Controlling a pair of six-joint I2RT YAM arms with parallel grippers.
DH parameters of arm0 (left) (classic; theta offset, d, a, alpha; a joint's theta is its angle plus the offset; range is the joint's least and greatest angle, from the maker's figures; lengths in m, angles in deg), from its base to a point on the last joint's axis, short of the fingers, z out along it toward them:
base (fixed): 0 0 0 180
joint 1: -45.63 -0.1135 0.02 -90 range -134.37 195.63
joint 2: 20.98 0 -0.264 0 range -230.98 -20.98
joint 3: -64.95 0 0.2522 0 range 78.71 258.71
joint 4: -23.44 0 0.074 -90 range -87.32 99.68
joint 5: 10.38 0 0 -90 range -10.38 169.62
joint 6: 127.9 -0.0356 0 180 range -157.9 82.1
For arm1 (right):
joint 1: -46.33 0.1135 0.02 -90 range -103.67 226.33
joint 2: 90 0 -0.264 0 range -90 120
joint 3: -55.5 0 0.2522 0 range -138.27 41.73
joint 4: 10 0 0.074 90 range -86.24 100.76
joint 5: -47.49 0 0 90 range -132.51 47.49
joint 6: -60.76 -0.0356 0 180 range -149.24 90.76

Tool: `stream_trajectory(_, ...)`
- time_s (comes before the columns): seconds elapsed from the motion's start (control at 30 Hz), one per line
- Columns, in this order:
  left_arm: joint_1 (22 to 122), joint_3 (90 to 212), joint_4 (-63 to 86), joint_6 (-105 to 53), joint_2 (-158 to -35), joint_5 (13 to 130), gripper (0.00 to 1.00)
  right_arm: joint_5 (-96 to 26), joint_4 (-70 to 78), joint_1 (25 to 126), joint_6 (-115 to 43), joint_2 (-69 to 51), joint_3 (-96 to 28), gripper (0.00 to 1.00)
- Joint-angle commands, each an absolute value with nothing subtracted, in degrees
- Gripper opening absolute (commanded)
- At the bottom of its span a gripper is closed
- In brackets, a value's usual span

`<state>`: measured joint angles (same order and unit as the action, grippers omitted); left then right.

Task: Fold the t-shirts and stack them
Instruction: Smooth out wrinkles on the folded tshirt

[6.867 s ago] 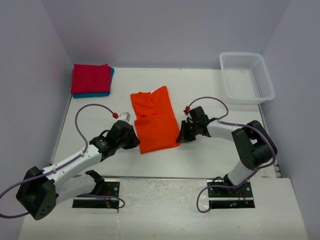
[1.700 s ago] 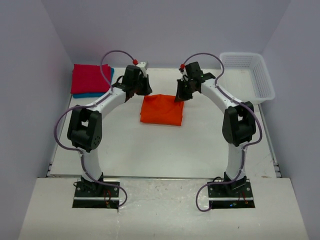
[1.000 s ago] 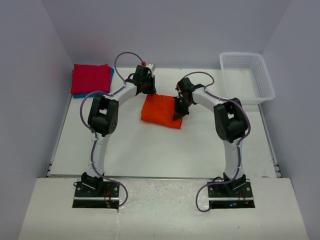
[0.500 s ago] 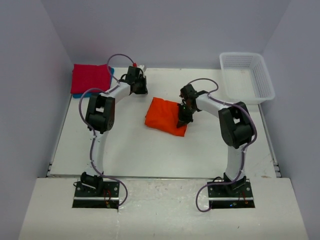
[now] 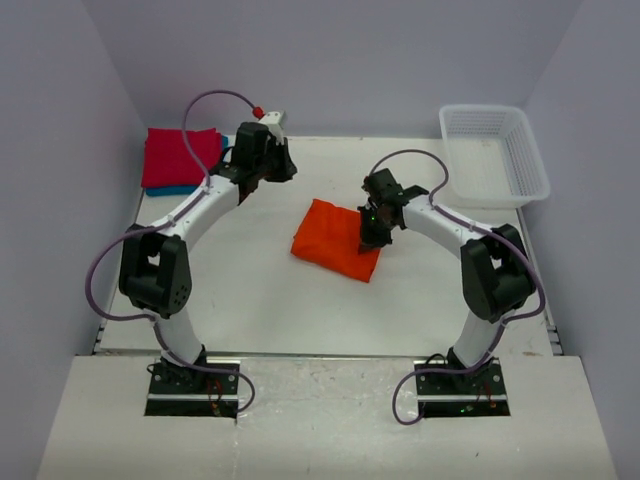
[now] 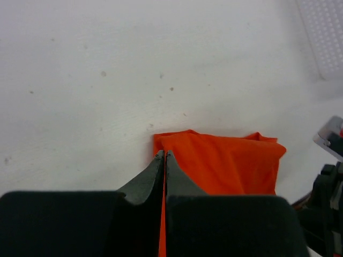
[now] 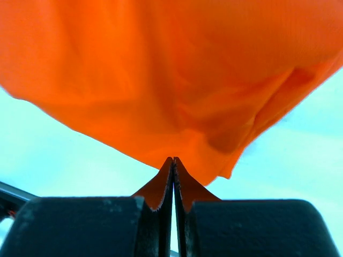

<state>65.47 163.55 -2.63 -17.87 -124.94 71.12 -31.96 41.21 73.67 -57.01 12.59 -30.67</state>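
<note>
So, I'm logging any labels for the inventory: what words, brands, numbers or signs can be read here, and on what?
None: no view shows any readable text.
The orange t-shirt, the red t-shirt and the white basket are plain, with no print or tag showing.
The arms and the table show no marking that can be read.

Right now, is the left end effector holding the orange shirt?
No, the left end effector hangs shut, well apart from the orange shirt.
</note>
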Motion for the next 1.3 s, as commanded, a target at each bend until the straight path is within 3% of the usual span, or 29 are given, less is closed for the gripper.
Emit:
stream_trajectory(0.0, 68.92, 159.4, -0.69, -15.93, -123.9, 68.02, 0.0, -34.78, 42.07, 73.93, -55.44, 10.29, -37.26, 0.0)
stream_trajectory(0.2, 73.93, 154.32, 0.8, -11.98, -123.28, 69.33, 0.0, -36.09, 45.94, 73.67, -53.95, 14.58, -46.48, 0.0)
stream_trajectory(0.57, 74.29, 146.48, 1.86, -12.5, -120.73, 71.62, 0.0, -36.09, 50.77, 69.89, -54.99, 29.26, -57.84, 0.0)
stream_trajectory(0.9, 74.29, 141.73, 3.27, -13.2, -124.33, 70.56, 0.0, -44.0, 56.31, 67.08, -57.55, 31.29, -59.51, 0.0)
stream_trajectory(1.27, 74.29, 134.01, 5.02, -12.67, -125.75, 70.65, 0.0, -41.12, 59.39, 65.93, -57.37, 34.28, -59.52, 0.02)
